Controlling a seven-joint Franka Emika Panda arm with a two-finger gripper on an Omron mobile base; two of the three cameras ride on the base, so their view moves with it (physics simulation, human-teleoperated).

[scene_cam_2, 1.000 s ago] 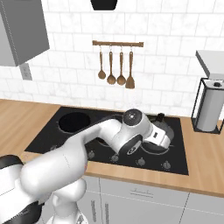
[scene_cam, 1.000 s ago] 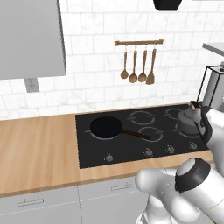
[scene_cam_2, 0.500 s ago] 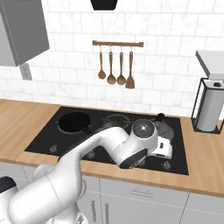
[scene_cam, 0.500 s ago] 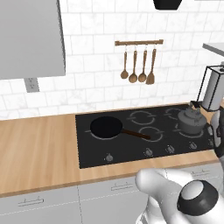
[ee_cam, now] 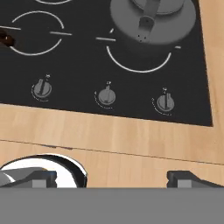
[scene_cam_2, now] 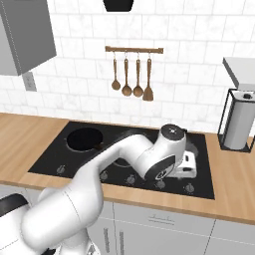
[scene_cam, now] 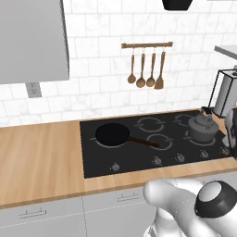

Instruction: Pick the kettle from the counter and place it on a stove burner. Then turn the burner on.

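- Kettle [scene_cam: 201,129] sits on the black glass cooktop [scene_cam: 92,152], on the stove burner [ee_cam: 139,59] at the cooktop's front right corner. It stands upright, with the handle arching over the lid.
- From the hand camera the kettle [ee_cam: 151,19] fills the top of the frame. Its short spout points toward the cooktop's front edge, and the ring of the burner curves out from under its base.
- Gripper [ee_cam: 113,177] hangs over the counter [ee_cam: 131,140], over the wood strip just in front of the cooktop. It is apart from the kettle and holds nothing.
- Both dark fingertips [ee_cam: 183,178] show at the bottom of the hand view. They are spread wide, with bare wood between them.
- Three small silver knobs run along the cooktop's front edge, between the gripper and the kettle. The middle knob [ee_cam: 106,96] lies nearest the line from gripper to spout. Whether any knob is turned, I cannot tell.
- From the right base camera the arm's wrist [scene_cam_2: 172,154] stands in front of the kettle, hiding most of it.
- Black frying pan [scene_cam: 112,134] rests on the cooktop's left side, well apart from the kettle. Its brown handle points toward the cooktop's middle.
- Rail of wooden utensils [scene_cam: 146,69] hangs on the tiled wall behind the cooktop.
- Paper towel roll [scene_cam_2: 238,124] stands in a black wire stand on the counter just right of the cooktop.
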